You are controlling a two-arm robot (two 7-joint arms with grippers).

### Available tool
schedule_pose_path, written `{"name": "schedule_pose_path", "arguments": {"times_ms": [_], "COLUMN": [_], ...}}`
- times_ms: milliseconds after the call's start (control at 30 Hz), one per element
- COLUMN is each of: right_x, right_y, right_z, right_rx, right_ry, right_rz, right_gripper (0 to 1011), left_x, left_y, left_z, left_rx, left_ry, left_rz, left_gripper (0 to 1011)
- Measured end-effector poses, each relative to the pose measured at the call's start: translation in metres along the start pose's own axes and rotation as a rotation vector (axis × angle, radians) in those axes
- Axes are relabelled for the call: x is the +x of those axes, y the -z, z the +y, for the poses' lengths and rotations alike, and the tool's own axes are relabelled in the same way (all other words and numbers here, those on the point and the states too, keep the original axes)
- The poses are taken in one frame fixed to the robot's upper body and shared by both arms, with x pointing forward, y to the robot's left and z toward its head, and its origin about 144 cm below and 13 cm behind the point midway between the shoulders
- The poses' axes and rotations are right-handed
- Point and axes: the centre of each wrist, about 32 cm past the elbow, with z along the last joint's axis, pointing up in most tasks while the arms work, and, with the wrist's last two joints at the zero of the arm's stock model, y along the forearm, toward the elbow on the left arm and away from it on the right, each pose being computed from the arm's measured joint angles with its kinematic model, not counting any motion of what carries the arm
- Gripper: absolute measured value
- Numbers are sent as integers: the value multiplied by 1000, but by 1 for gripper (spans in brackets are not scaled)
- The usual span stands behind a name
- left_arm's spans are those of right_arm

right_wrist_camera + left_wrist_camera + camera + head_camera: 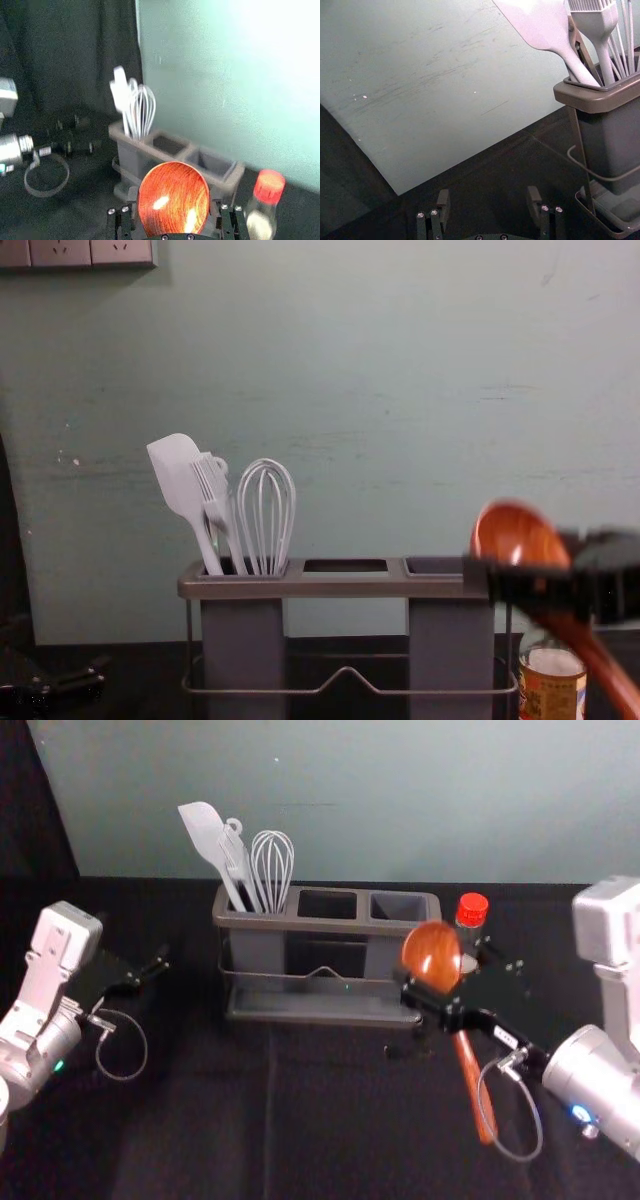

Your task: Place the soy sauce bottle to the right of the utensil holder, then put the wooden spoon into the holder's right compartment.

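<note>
Wooden spoon (430, 948), bowl up, gripped by the closed right tool (446, 980) near the utensil holder (325, 924), soy sauce bottle (472, 910) set just right of the holder, empty left tool (132, 988) held wide open at the left.

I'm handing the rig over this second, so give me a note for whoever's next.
Right pincer: closed on the wooden spoon, bowl up, raised by the holder's right end.
Left pincer: open, idle, left of the holder.
Done: soy sauce bottle stands right of the utensil holder.
To do: spoon into the right compartment; nothing sticks out of it.
</note>
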Motion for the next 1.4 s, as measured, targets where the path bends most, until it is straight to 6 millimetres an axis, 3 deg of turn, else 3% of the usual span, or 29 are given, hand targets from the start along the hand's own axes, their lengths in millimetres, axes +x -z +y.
{"name": "schedule_pose_path", "arguments": {"times_ms": [167, 400, 1167, 1400], "right_x": [-5, -8, -8, -18], "right_y": [13, 26, 27, 35], "right_z": [-3, -4, -5, 12], "right_rx": [219, 357, 355, 407], "right_ry": [42, 59, 63, 65], "right_rz": [-78, -96, -89, -75], "right_gripper": [838, 838, 838, 838], "left_x": [0, 0, 0, 0], "left_y": [0, 0, 0, 0], "left_z": [0, 0, 0, 0], "left_rx": [0, 0, 0, 0], "left_ry": [0, 0, 0, 0], "left_rz": [0, 0, 0, 0], "left_gripper": [1005, 1005, 1005, 1005]}}
